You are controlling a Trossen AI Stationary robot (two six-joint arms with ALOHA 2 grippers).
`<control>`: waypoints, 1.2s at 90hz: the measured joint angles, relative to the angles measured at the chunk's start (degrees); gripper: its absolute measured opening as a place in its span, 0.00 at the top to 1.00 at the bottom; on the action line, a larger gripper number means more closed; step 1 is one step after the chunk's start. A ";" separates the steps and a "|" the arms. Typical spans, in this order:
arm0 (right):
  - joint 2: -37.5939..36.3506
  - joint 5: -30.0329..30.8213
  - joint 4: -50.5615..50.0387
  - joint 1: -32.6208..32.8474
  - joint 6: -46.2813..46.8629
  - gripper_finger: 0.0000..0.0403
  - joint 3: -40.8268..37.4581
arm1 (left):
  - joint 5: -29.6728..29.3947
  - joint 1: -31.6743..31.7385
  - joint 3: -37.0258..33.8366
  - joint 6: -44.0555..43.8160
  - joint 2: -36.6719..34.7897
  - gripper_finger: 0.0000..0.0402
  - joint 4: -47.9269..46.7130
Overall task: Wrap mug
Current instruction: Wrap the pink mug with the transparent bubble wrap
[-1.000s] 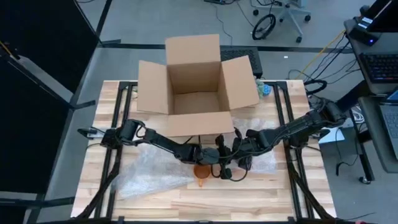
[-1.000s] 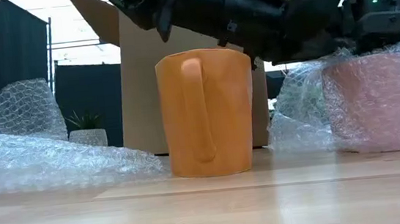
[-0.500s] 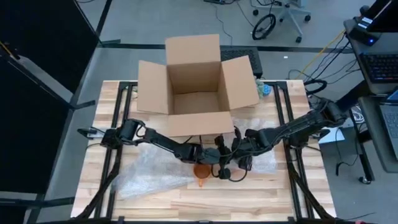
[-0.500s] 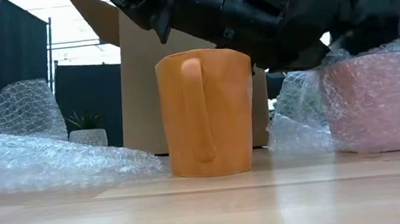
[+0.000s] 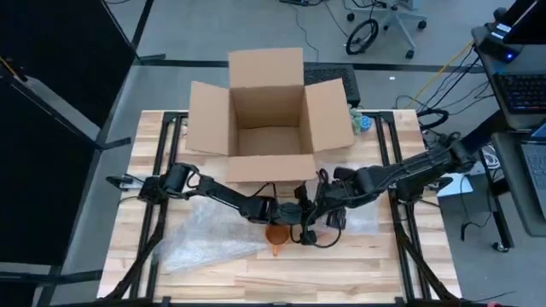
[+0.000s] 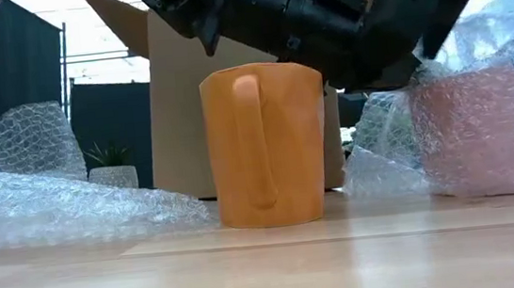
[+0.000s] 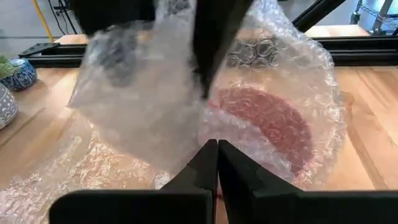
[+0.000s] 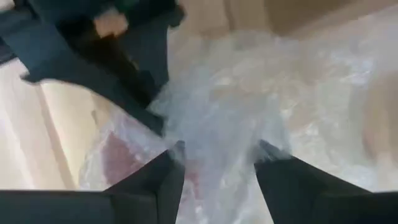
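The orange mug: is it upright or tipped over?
Upright. In the low view the orange mug stands flat on the table, handle facing the camera, unwrapped.

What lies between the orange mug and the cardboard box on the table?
In the high view, both grippers sit between the orange mug and the cardboard box, left gripper beside right gripper.

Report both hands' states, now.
Left hand: closed, fingers together on nothing visible, by the wrapped pink mug.
Right hand: open, fingers around the bubble wrap.
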 joint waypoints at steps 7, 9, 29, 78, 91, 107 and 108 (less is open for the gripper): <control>0.00 1.65 2.74 -0.04 0.83 0.58 -2.76 | -0.02 0.00 0.00 -0.03 0.00 1.00 -0.02; 0.00 1.63 3.93 -0.04 1.04 0.58 -3.84 | -0.01 0.00 0.00 -0.04 0.00 1.00 0.00; 0.02 -3.12 15.11 0.07 5.06 0.58 -16.79 | -0.04 0.01 0.00 -0.04 0.00 1.00 0.01; 0.09 -3.09 24.83 0.47 6.56 0.58 -24.12 | 4.72 -0.35 0.00 3.02 0.00 1.00 4.33; 0.24 -4.31 24.05 0.62 5.84 0.58 -23.46 | 5.44 0.85 0.25 1.09 1.53 1.00 2.57; 0.50 -5.50 18.23 0.64 4.80 0.58 -19.79 | 5.69 1.45 0.39 -1.23 2.20 1.00 2.43; 0.50 -5.51 17.67 0.64 4.68 0.58 -19.45 | 5.67 1.46 0.39 -1.28 2.19 1.00 2.45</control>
